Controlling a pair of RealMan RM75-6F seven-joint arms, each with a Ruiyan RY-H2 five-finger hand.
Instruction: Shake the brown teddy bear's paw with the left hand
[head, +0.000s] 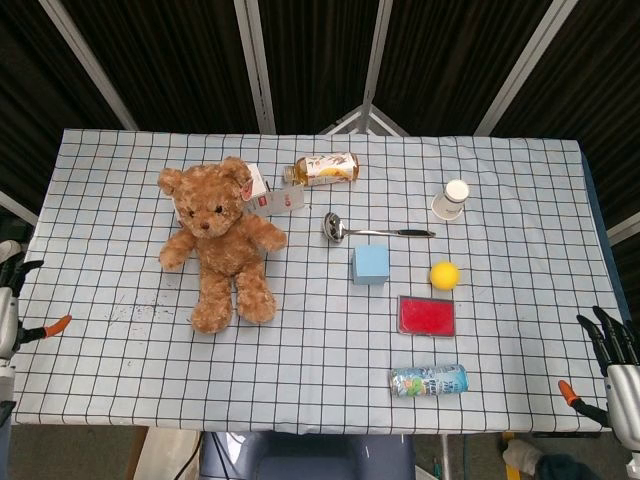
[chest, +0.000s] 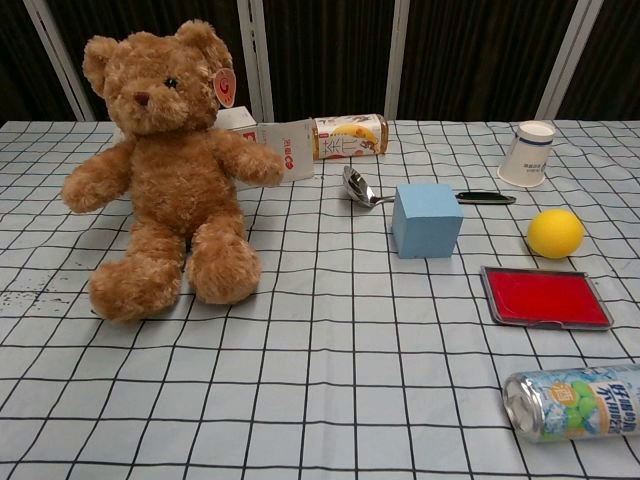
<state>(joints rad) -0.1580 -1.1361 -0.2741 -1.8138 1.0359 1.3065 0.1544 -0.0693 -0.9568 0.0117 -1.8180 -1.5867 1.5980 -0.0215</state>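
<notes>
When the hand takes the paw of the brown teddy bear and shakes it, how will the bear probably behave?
The brown teddy bear looks plush, so its paw will probably squash and bend rather than resist. It sits upright with no visible support, so it may tip or slide on the cloth. It is likely light for its size.

The teddy bear sits at the table's left, a carton and bottle behind it, with a cube right of it, before a ladle.

Both the left hand at nine o'clock and the right hand at four o'clock were cut off by the head view's edges, while the teddy bear hid part of the carton.
</notes>
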